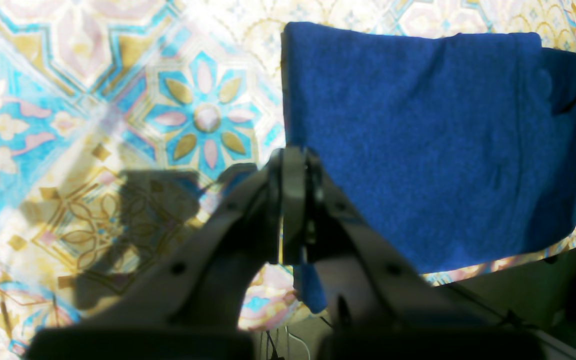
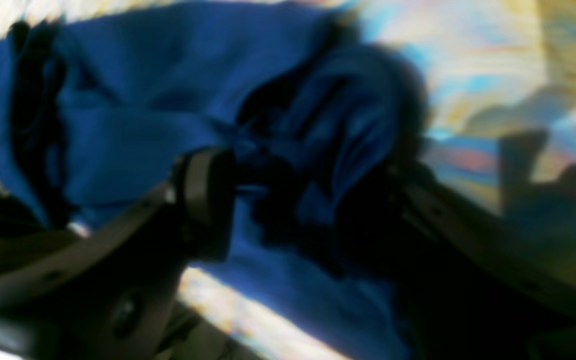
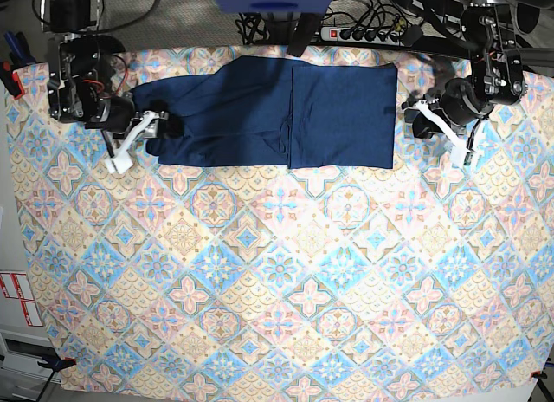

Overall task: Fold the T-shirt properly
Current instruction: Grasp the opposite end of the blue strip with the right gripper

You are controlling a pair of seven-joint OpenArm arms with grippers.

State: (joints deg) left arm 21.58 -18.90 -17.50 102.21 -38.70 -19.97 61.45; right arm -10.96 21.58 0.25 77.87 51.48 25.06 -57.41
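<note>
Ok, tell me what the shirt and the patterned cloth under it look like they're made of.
T-shirt: looks like a soft knit, probably cotton or a blend; matte navy with a faintly fuzzy, heathered surface in the left wrist view, and it bunches into loose folds by the right claw.
Tablecloth: flat printed tile pattern with a slight sheen; whether coated fabric or vinyl can't be told.
</note>
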